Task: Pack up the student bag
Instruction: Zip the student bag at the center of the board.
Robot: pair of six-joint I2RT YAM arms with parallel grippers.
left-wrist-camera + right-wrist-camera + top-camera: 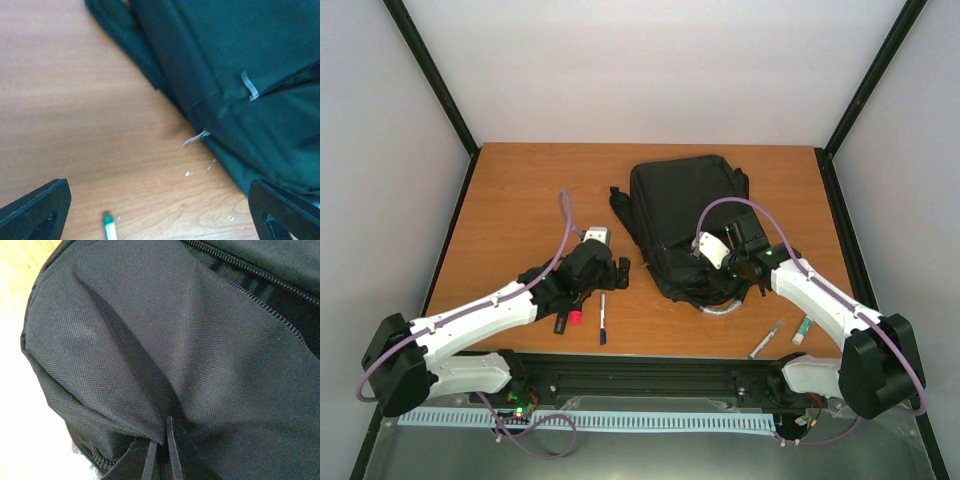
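Observation:
The student bag (pixel 685 215), a large black fabric backpack, lies on the wooden table right of centre. My right gripper (pixel 740 268) rests on its near end. In the right wrist view that gripper (pixel 162 440) is shut, pinching a fold of the bag's fabric (pixel 200 340) beside a zip. My left gripper (pixel 610 272) hovers over the table just left of the bag. Its jaws stand wide open around bare wood, with nothing between them (pixel 160 220). The bag's left side (pixel 240 60) fills the upper right of the left wrist view.
A white pen with a green tip (pixel 108 229) lies below the left gripper. A pen (pixel 603 320) and a red-capped item (pixel 576 317) lie near the front edge. Two more pens (pixel 767 340) (pixel 802 329) lie at the front right. Something whitish (pixel 720 309) shows at the bag's near edge.

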